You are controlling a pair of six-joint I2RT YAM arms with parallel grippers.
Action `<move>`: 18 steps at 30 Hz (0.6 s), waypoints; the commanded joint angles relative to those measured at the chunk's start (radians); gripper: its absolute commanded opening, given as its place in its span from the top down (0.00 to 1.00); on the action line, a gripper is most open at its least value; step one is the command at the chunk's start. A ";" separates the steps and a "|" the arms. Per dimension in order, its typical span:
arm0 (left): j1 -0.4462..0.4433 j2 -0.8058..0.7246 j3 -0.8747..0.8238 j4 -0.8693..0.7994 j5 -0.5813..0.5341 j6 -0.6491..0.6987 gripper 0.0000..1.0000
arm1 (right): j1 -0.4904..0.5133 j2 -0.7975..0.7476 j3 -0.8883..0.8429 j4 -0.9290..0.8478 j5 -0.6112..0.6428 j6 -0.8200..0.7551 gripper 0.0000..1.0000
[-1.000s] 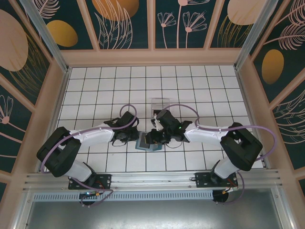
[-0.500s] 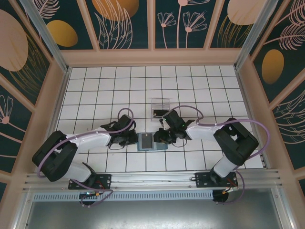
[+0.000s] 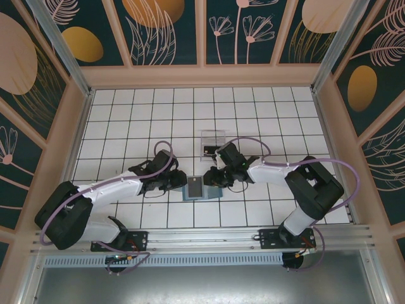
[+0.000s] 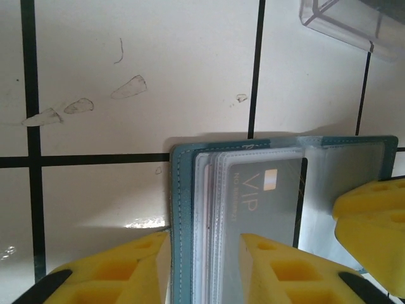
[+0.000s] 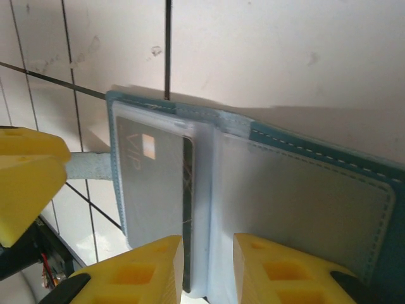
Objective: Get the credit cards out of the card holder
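Light: bright and even from above, as I see it | Glare: white patch on floor tile (image 4: 147, 223) | Shadow: soft band along card holder (image 5: 304, 196) far edge | Focus: mostly sharp

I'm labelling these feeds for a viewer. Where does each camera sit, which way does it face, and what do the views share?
Top external: above and behind the bases, looking down at the tiled table; both arms, left pincer, right pincer.
Left wrist: on the left arm, facing down at the card holder; its yellow fingers.
Right wrist: on the right arm, facing down at that holder; its own yellow fingers.
Shared: both wrist views show the dark VIP card and the other arm's finger.
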 commanded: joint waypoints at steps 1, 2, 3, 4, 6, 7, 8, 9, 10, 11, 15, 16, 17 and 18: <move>-0.008 0.004 0.034 0.009 0.015 -0.001 0.62 | 0.016 -0.019 0.045 0.016 -0.027 0.021 0.72; -0.016 0.014 0.041 0.006 0.010 0.003 0.62 | 0.020 -0.014 0.052 0.013 -0.027 0.021 0.72; -0.025 0.027 0.046 0.002 0.001 0.002 0.61 | 0.023 -0.010 0.058 0.013 -0.027 0.023 0.72; -0.033 0.035 0.049 0.002 -0.007 0.001 0.61 | 0.024 -0.005 0.060 0.014 -0.029 0.025 0.72; -0.052 0.056 0.052 0.004 -0.020 -0.005 0.61 | 0.029 0.000 0.070 0.015 -0.033 0.027 0.72; -0.058 0.064 0.054 0.002 -0.029 -0.006 0.61 | 0.030 0.002 0.073 0.016 -0.031 0.025 0.72; -0.061 0.072 0.054 -0.005 -0.042 -0.007 0.62 | 0.031 0.005 0.076 0.014 -0.031 0.026 0.72; -0.064 0.079 0.055 -0.012 -0.053 -0.005 0.64 | 0.031 0.007 0.078 0.014 -0.031 0.025 0.73; -0.066 0.085 0.055 -0.019 -0.062 -0.003 0.65 | 0.031 0.010 0.079 0.013 -0.030 0.024 0.73; -0.066 0.090 0.055 -0.023 -0.066 0.000 0.66 | 0.031 0.014 0.080 0.014 -0.030 0.024 0.73; -0.071 0.108 0.053 -0.030 -0.074 0.007 0.70 | 0.031 0.032 0.078 0.024 -0.031 0.024 0.72; -0.071 0.111 0.051 -0.029 -0.073 0.009 0.70 | 0.031 0.037 0.078 0.026 -0.033 0.022 0.72; -0.071 0.114 0.049 -0.029 -0.072 0.013 0.70 | 0.031 0.040 0.077 0.028 -0.033 0.023 0.72; -0.071 0.119 0.048 -0.031 -0.072 0.014 0.70 | 0.031 0.045 0.077 0.029 -0.034 0.022 0.72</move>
